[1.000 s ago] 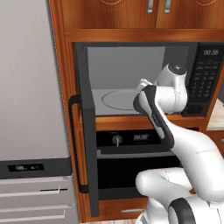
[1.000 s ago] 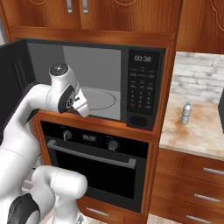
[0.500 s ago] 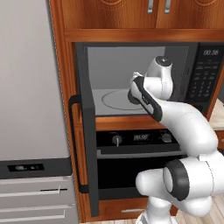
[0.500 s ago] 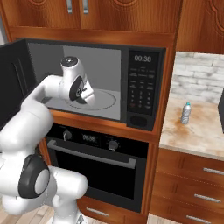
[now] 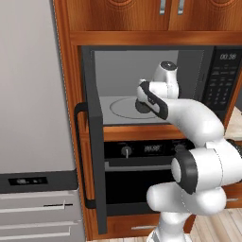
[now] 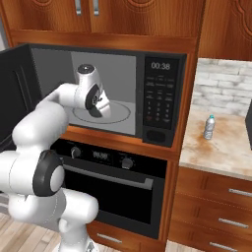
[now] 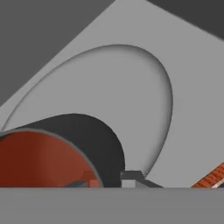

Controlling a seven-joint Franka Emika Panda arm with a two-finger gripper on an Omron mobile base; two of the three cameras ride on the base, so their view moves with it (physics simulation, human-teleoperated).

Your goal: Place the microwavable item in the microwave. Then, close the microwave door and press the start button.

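**Mug carried into the microwave cavity**

Left base view. You see the microwave (image 5: 156, 85) with its microwave door (image 5: 94, 156) swung fully open to the left, edge-on, its black bar handle (image 5: 79, 156) facing out. The arm reaches through the opening; the gripper (image 5: 142, 105) sits low over the round glass turntable (image 5: 127, 108), with the dark mug (image 5: 141, 106) at its tip, just above or on the glass, you cannot tell which. Half a second ago the hand was at the front of the cavity; it has now gone further in and lower. The oven (image 5: 142, 175) lies below, the grey refrigerator (image 5: 33, 118) to the left.

Right base view. You see the gripper (image 6: 100, 109) inside the cavity over the turntable (image 6: 106, 114), deeper than in the earlier frame. The keypad panel (image 6: 160, 98) reads 00:38. The water bottle (image 6: 209, 127) stands on the counter (image 6: 221, 147), well apart from the microwave, unchanged.

Hand view. You see the mug (image 7: 48, 162) close at lower left, its reddish-brown inside facing you, its dark wall over the turntable (image 7: 122, 96). One finger tip (image 7: 131, 177) rises just beside the mug's wall. The jaws appear closed on the mug's rim, only narrowly parted.
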